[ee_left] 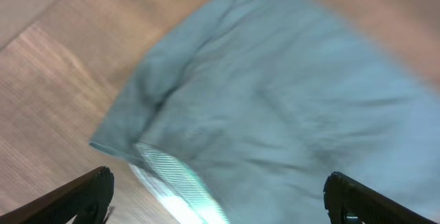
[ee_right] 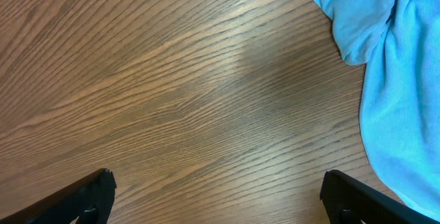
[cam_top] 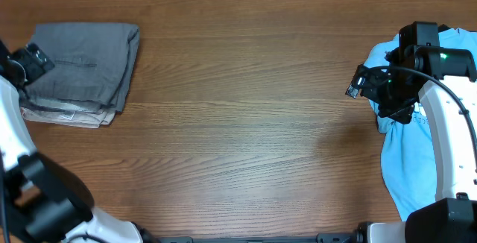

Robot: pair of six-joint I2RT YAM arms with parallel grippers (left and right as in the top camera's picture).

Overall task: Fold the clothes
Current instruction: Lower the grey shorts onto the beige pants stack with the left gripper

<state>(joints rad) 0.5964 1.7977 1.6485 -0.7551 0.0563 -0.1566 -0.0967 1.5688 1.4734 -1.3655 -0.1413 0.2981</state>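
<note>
Dark grey shorts [cam_top: 89, 57] lie folded at the far-left corner of the tabletop [cam_top: 246, 124], stacked on a beige garment [cam_top: 65, 115]. Left gripper [ee_left: 218, 184] hangs over them, jaws wide, holding nothing. Right gripper [ee_right: 218, 193] is likewise wide and empty, beside a light blue garment [cam_top: 406, 161] at the right edge.

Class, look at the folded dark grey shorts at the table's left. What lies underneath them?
A beige folded garment peeks out beneath the grey shorts along their robot-side edge. The rest of it, and anything else below, is covered.
</note>
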